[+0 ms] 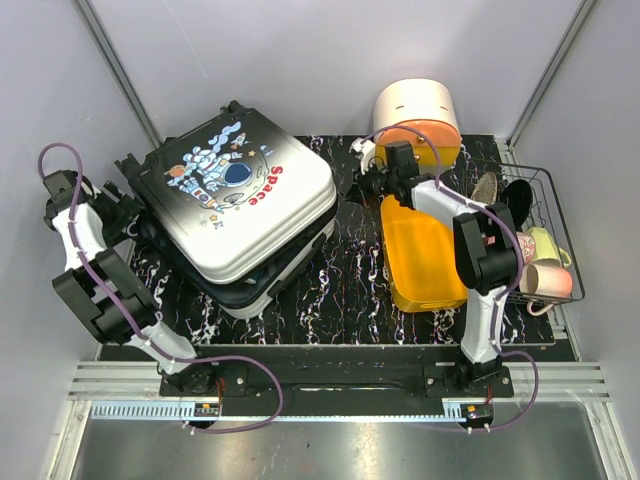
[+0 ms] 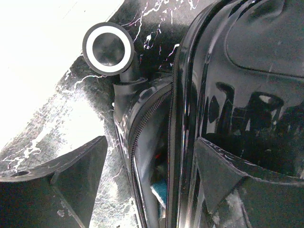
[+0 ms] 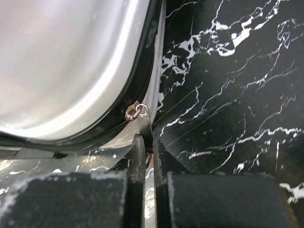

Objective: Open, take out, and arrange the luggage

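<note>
Marbled mat (image 1: 350, 285) holds the luggage (image 1: 235, 190); right gripper (image 3: 146, 142) pinches its zipper pull (image 3: 141, 116) for unzipping, left gripper (image 2: 151, 142) spreads wide astride it, probably bracing

Luggage (image 2: 247, 71) interior hidden, red and blue bits (image 2: 159, 192) in its gap unidentifiable

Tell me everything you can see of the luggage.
The luggage is a small glossy hard shell, black fading to white, printed with a cartoon astronaut and red "Space". It lies flat on the left half of the marbled table, wheels toward the far left, lid unzipped and ajar, slightly askew over the base. The right fingers pinch its zipper pull; the left fingers straddle the open rim, spread.
</note>
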